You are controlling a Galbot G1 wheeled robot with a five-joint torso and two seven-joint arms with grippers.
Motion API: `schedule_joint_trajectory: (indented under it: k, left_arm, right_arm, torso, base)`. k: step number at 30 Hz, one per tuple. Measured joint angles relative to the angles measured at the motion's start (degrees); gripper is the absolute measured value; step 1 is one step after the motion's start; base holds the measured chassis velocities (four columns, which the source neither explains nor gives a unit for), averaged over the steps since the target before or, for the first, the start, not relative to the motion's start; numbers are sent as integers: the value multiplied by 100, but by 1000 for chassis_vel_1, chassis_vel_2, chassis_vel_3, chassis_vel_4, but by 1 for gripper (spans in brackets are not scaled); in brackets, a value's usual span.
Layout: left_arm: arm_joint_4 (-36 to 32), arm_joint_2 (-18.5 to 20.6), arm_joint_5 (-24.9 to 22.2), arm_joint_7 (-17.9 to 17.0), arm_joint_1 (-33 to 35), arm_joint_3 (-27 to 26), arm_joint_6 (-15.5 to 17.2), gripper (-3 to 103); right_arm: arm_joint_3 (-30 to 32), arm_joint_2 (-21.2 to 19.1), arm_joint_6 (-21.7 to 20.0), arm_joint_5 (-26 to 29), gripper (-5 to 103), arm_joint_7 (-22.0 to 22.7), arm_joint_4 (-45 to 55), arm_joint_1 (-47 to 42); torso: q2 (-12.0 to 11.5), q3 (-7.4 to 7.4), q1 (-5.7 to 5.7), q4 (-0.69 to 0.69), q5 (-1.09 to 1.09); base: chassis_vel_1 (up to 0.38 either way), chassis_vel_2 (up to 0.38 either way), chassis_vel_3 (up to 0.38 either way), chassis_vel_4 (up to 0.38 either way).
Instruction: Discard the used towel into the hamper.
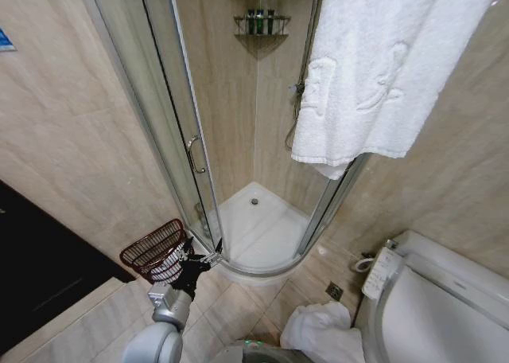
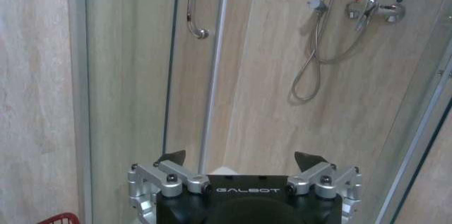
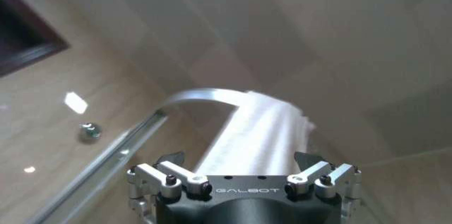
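- Down low, my left gripper hangs just beside the hamper, near the shower's glass door; its arm is cut off by the picture's lower edge.
- From the left wrist, that gripper stands wide open, dark fingertips well apart, nothing between them; just a red sliver of the hamper shows at the corner.
- Partly hidden by my gripper, the hamper is a rectangular wire basket, dark reddish-brown, with thin ribs and a thicker rim, tilted on the tiled floor against the shower's curved base.
- A crumpled white towel lies on the floor beside the toilet, its lower part cut off.
- Another white terry towel hangs over the shower's top rail, thick and nubbly.
- My right gripper is also wide open and empty, facing a blurred white towel draped over a curved metal rail.
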Motion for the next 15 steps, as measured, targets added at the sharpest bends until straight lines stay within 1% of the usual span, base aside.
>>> schedule_joint_trajectory:
  k: [1, 2, 4, 5, 8, 9, 11, 13, 15]
  left_arm:
    - [0, 1, 0, 0, 0, -1, 0, 100]
    - [0, 0, 0, 0, 0, 0, 0, 100]
    - [0, 1, 0, 0, 0, 0, 0, 100]
    - [0, 0, 0, 0, 0, 0, 0, 100]
    - [0, 0, 0, 0, 0, 0, 0, 100]
    - [0, 0, 0, 0, 0, 0, 0, 100]
    - [0, 0, 0, 0, 0, 0, 0, 100]
    - [-1, 0, 0, 0, 0, 0, 0, 100]
    - [0, 0, 0, 0, 0, 0, 0, 100]
  right_arm:
    - [-158, -18, -1, -67, 100, 2, 29, 31]
    - [-210, -18, -1, -82, 100, 4, 29, 37]
    - [-502, 47, 52, -275, 100, 17, 4, 51]
    - [-638, 119, 94, -422, 100, 15, -43, 52]
    - [-766, 192, 116, -522, 100, 17, -82, 55]
    - [-905, 248, 137, -592, 100, 30, -120, 81]
    - [-1019, 285, 154, -643, 100, 51, -153, 116]
    - [-1273, 367, 184, -716, 100, 109, -225, 219]
    - [-1347, 392, 188, -727, 100, 123, -237, 245]
  torso:
    - [0, 0, 1, 1, 9]
    - [-1, 0, 1, 1, 9]
    - [-1, 1, 1, 1, 6]
    - [-1, 1, 1, 1, 8]
    - [-1, 1, 1, 0, 11]
    - [-1, 1, 1, 0, 7]
    - [0, 1, 1, 0, 8]
    - [-1, 1, 1, 1, 8]
    - [-1, 1, 1, 0, 7]
  base:
    - [0, 0, 0, 0]
    - [0, 0, 0, 0]
    - [0, 0, 0, 0]
    - [0, 0, 0, 0]
    - [0, 0, 0, 0]
    - [0, 0, 0, 0]
    - [0, 0, 0, 0]
    - [0, 0, 0, 0]
    - [0, 0, 0, 0]
